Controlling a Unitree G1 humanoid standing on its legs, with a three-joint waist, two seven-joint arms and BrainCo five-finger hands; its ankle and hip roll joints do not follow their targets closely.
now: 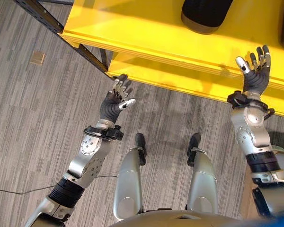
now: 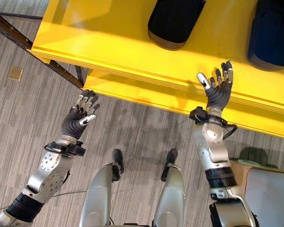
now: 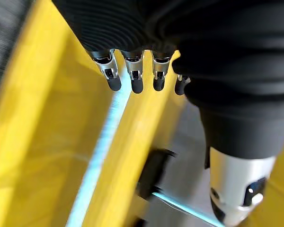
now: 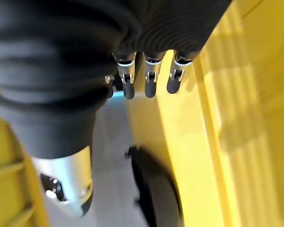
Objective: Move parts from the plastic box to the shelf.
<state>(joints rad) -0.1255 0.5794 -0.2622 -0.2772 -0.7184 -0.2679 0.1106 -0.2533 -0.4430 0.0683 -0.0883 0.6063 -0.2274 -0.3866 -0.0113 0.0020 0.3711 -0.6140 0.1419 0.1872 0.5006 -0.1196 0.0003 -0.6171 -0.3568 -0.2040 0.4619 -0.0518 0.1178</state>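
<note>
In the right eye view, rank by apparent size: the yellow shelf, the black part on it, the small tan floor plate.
1. yellow shelf
2. black part, though cut off by the view's top edge
3. tan floor plate, clearly smallest

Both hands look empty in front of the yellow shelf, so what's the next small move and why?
Probably raise both hands a bit higher and reach over the edge of the yellow shelf. The left hand and right hand are open and hold nothing, and two dark parts already lie on the shelf.
</note>
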